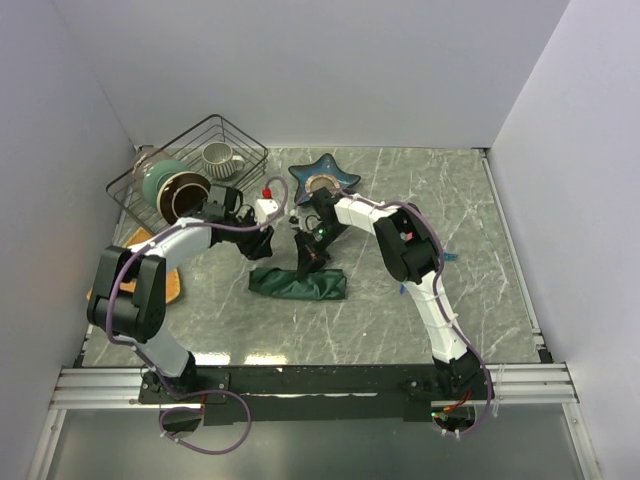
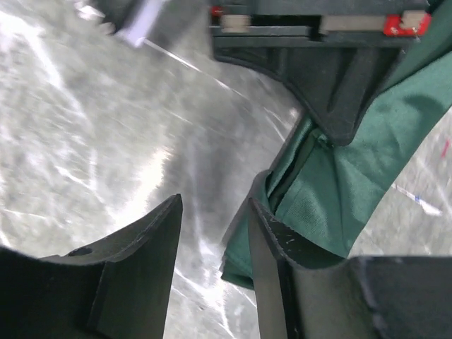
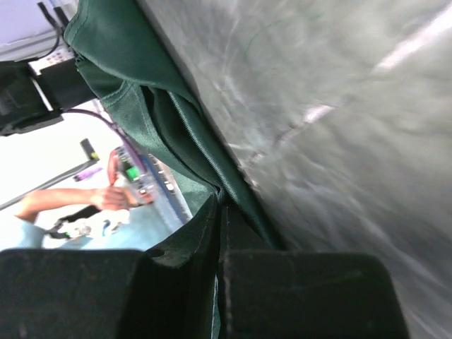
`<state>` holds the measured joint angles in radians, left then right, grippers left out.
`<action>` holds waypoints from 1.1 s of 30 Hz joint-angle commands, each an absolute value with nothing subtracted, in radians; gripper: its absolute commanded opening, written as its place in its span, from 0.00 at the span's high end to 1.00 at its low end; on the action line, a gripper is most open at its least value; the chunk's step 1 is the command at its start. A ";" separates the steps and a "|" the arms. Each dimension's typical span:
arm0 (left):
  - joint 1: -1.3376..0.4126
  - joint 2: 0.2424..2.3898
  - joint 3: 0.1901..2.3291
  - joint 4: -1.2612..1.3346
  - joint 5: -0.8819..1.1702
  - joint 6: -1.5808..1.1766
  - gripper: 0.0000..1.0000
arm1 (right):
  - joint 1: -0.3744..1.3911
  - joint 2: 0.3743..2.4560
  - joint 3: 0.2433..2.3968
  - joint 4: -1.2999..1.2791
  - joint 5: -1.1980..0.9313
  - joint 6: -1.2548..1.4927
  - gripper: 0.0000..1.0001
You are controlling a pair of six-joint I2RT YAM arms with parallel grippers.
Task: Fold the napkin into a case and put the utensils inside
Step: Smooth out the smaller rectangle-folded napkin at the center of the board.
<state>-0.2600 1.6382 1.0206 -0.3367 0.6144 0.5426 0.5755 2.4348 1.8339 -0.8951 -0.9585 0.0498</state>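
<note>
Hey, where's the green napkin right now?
In the top view the dark green napkin lies bunched mid-table, on the near side of the blue star-shaped dish, one edge pinched up by the right gripper.

Top view high, looking down and forward, wrist views close, low, all sharing the napkin (image 1: 300, 284)

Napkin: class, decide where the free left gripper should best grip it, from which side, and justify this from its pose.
Take the napkin by its folded edge at the left end, away from where the right gripper pinches it. Lying on the table, that edge is thin and exposed, so open jaws could probably straddle it. Approach sideways from where the left gripper hovers; the edge lies beside one finger.
</note>
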 commanded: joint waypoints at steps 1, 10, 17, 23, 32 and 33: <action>-0.316 1.553 0.957 -0.344 0.584 0.626 0.53 | 0.598 2.427 1.810 -0.827 -0.879 0.101 1.00; -0.440 1.499 0.854 -0.308 0.534 0.698 0.63 | 0.600 2.450 1.818 -0.821 -0.874 0.104 1.00; -0.477 1.609 0.868 -0.371 0.445 0.726 0.74 | 0.597 2.441 1.855 -0.856 -0.876 0.072 0.96; -0.477 1.638 0.859 -0.399 0.429 0.736 0.83 | 0.557 2.369 1.897 -0.948 -0.891 0.009 0.49; -0.477 1.666 0.841 -0.380 0.417 0.721 0.86 | 0.459 2.182 1.765 -1.127 -0.874 -0.198 0.33; -0.476 1.666 0.841 -0.379 0.419 0.716 0.86 | 0.453 2.163 1.735 -1.132 -0.873 -0.209 0.33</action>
<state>-0.4759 1.6169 0.8627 -0.3458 0.4625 0.7128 0.4858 2.3009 1.8252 -1.0252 -0.9051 -0.0887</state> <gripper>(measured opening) 0.149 0.670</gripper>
